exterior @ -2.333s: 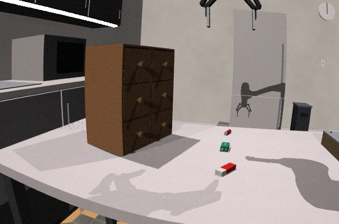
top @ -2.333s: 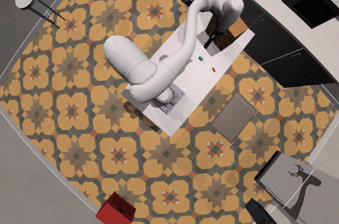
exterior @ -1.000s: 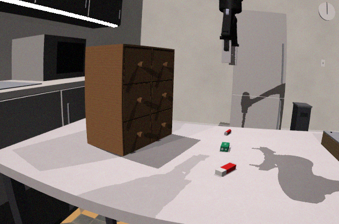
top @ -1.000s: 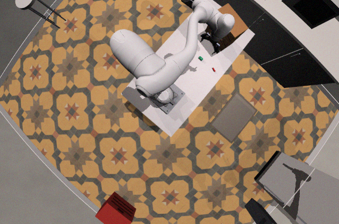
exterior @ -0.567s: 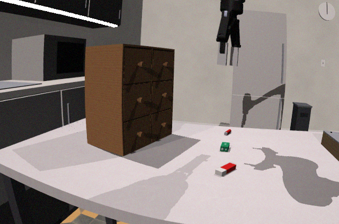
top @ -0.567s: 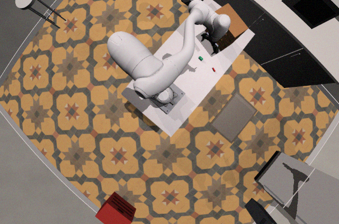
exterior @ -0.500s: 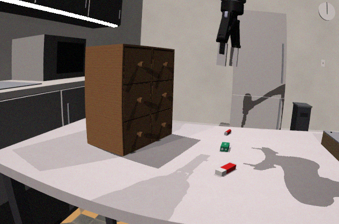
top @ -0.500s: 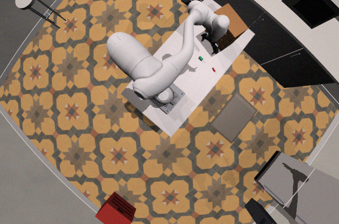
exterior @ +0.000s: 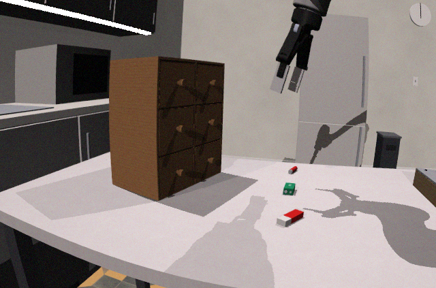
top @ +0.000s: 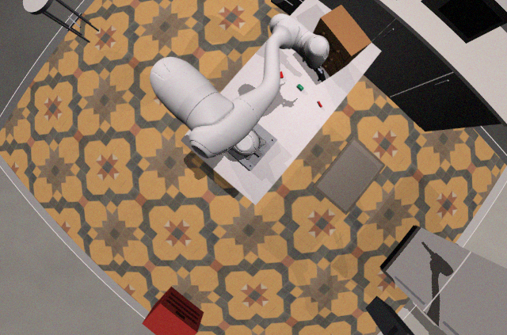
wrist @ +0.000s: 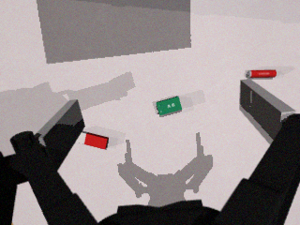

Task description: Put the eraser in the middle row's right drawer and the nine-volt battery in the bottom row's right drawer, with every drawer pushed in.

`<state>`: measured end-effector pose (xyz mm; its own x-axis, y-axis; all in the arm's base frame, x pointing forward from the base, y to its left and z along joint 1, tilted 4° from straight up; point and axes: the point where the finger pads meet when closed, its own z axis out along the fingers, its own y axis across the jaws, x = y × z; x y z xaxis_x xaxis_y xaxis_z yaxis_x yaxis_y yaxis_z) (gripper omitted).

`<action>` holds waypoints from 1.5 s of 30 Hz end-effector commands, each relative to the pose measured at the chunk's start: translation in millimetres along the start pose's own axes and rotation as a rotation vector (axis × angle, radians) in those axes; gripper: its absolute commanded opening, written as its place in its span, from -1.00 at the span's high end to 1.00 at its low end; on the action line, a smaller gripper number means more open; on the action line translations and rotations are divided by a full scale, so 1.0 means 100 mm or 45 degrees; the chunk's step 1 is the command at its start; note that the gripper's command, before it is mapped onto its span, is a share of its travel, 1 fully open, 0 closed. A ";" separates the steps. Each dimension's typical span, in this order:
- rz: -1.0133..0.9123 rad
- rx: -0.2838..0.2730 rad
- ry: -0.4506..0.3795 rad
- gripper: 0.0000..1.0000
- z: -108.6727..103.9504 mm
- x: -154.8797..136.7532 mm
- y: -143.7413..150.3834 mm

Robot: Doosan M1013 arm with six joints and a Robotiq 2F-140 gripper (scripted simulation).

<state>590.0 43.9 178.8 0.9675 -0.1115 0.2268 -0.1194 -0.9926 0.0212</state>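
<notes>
The small brown chest (top: 344, 28) (exterior: 135, 119) stands on the white table (exterior: 105, 228) with all its drawers pushed in. The red-and-white eraser (exterior: 289, 217) (wrist: 96, 141) (top: 281, 74) lies on the table in front of the chest. The green nine-volt battery (exterior: 289, 188) (wrist: 169, 106) (top: 299, 86) lies a little beyond it. My gripper (exterior: 287, 84) (top: 321, 74) (wrist: 158, 104) is open and empty. It hangs high above the table, in front of the chest at about top-row height, tilted. In the wrist view the battery lies below, between the fingers.
A small red cylinder (exterior: 292, 169) (wrist: 262, 73) (top: 319, 104) lies beyond the battery. The arm's base plate (top: 261, 151) sits at the table's far end from the chest. A counter with a microwave (exterior: 59, 73) stands behind the chest, and a fridge (exterior: 330, 109) stands beyond the table.
</notes>
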 end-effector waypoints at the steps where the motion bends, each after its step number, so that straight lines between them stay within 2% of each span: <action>1: 0.004 -0.005 0.150 -1.00 0.13 0.06 0.01; 2: 0.004 -0.005 0.184 -1.00 0.15 0.08 0.00; 4: 0.004 -0.005 0.184 -1.00 0.15 0.08 0.00; 11: 0.007 -0.008 0.427 -1.00 0.35 0.19 0.01; 18: 0.008 -0.010 0.551 -1.00 0.45 0.24 0.01; 45: 0.011 -0.016 0.724 -1.00 0.60 0.31 0.02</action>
<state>632.0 35.7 130.1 0.7518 -0.0770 0.6549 -0.0992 -0.9951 -0.0031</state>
